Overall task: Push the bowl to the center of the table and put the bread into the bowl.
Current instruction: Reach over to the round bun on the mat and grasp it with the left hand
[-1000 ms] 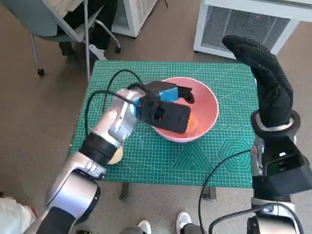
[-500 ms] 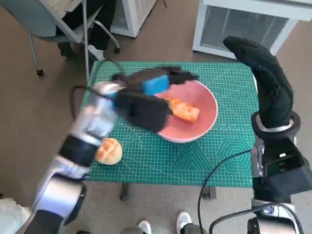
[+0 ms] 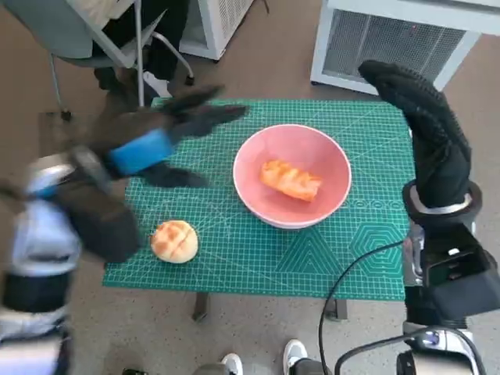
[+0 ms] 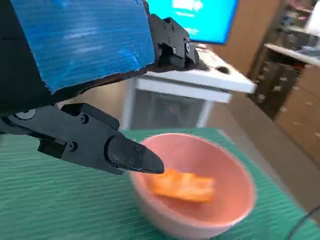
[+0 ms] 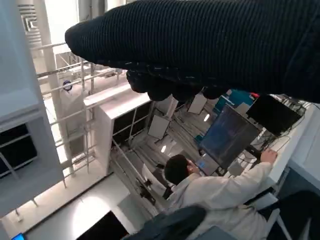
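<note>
The pink bowl (image 3: pixel 292 176) stands near the middle of the green mat, a little toward its far side. An orange oblong bread (image 3: pixel 291 180) lies inside it, and the left wrist view shows that bread (image 4: pixel 184 186) in the bowl (image 4: pixel 200 200) too. A round golden bun (image 3: pixel 173 241) lies on the mat near its front left corner. My left hand (image 3: pixel 160 133), blurred by motion, is raised over the mat's left side with fingers spread and holds nothing. My right hand (image 3: pixel 422 117) is held up high past the table's right edge, empty.
The green cutting mat (image 3: pixel 359 234) covers the small table. An office chair (image 3: pixel 94 39) stands beyond the far left corner, a white grilled unit (image 3: pixel 391 39) behind the table. Black cables hang at the front right. A seated person (image 5: pixel 210 190) shows in the right wrist view.
My left hand has let go of the oblong bread in the bowl and swung back to the left, away from the bowl. The right arm stays put.
</note>
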